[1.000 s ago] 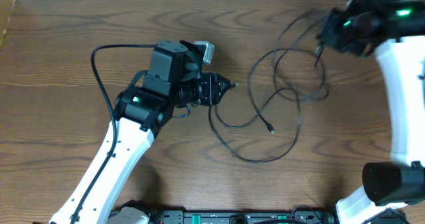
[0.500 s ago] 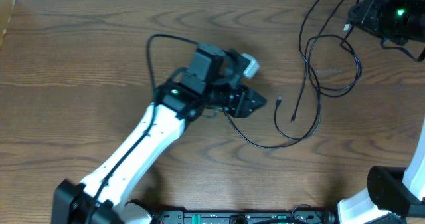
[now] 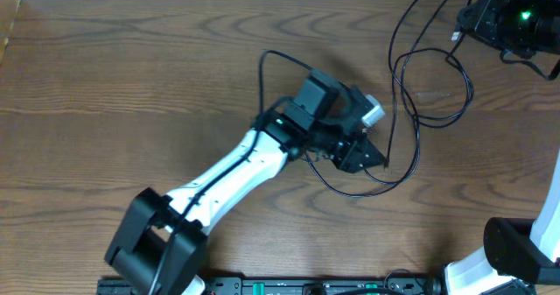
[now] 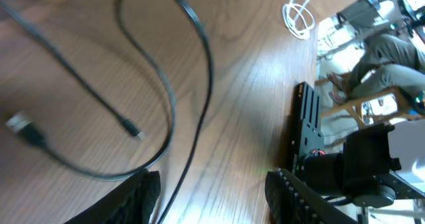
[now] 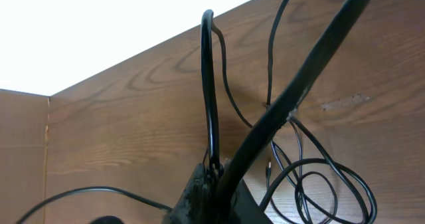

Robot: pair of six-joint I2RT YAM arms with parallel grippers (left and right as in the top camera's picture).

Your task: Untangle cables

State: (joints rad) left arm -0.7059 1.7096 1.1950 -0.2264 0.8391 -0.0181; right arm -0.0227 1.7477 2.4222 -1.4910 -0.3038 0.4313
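Jaws, left gripper: spread wide, the black cable running between them, untouched.
Jaws, right gripper: closed on black cable, held raised.
Black cable: loose loops on table.
White cable: small coil, well apart.

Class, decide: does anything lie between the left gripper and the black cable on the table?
Nothing visible does. The left gripper is open over the cable, which passes between its fingers on bare table.

left tool swept right onto the black cable, loops pulled longer, seemingly less tangled
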